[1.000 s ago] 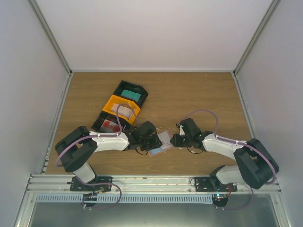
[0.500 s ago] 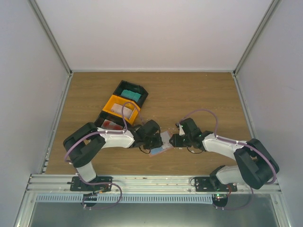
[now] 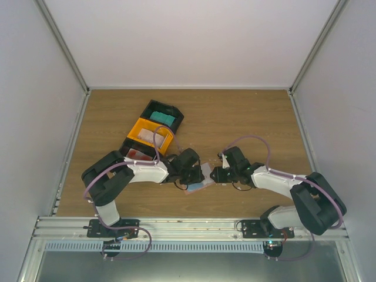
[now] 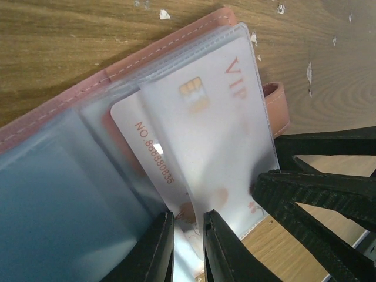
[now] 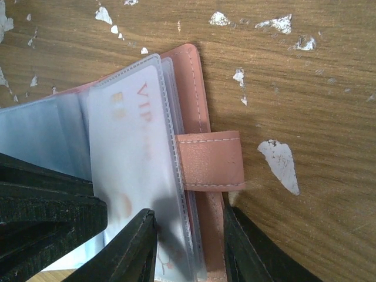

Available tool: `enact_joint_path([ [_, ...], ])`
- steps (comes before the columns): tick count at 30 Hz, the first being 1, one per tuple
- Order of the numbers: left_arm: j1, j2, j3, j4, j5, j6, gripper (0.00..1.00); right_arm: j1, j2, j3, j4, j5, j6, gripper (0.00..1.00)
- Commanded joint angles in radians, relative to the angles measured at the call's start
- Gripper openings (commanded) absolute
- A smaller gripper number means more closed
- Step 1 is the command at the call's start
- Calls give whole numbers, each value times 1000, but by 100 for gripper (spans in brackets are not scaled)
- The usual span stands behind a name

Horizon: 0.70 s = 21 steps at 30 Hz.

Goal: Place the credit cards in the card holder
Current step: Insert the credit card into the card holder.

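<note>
- Top view, place: the card holder [image 3: 200, 179] is lying open on the table [image 3: 252, 117], front and centre between the two arms.
- Top view, grippers: the left gripper [image 3: 191, 175] and right gripper [image 3: 215, 174] are meeting over it from opposite sides; the jaws are unreadable from up here.
- Top view, only here: a teal card [image 3: 161, 117] and a red card [image 3: 139, 154] are waiting in black bins, well apart from the holder.
- Left wrist, grip: the left gripper is standing part open at the near edge of the pale card [image 4: 141, 147].
- Left wrist, only here: the card is sitting half under a clear sleeve [image 4: 229, 117], its number side sticking out uncovered.
- Right wrist, grip: the jaws are standing astride the holder's edge by the strap [image 5: 208, 161]; I cannot tell whether they are pinching or only pressing.
- Right wrist, only here: the strap is folded over the holder's edge.
- Step, judged: the card is going in. It is probably best to keep it flat and in line with the sleeve mouth, steady the holder, and draw back only once the card is seated.
</note>
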State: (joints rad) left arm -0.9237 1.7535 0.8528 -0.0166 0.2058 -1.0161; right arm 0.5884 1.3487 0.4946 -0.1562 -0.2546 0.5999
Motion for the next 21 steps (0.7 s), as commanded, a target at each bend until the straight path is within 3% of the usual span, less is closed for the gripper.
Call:
enact_joint_path([
  [1, -2, 33, 8, 119, 33, 60, 18, 9, 9, -29, -57, -73, -19, 33],
  [6, 6, -22, 14, 53, -37, 104, 23, 9, -80, -8, -124, 38, 14, 34],
  [14, 22, -145, 173, -269, -192, 328, 52, 8, -256, 56, -215, 216, 65, 47],
  [18, 80, -184, 270, -407, -248, 439, 62, 8, -288, 70, -211, 253, 71, 52],
  [21, 150, -181, 336, -484, -268, 492, 65, 8, -283, 77, -188, 264, 65, 53],
])
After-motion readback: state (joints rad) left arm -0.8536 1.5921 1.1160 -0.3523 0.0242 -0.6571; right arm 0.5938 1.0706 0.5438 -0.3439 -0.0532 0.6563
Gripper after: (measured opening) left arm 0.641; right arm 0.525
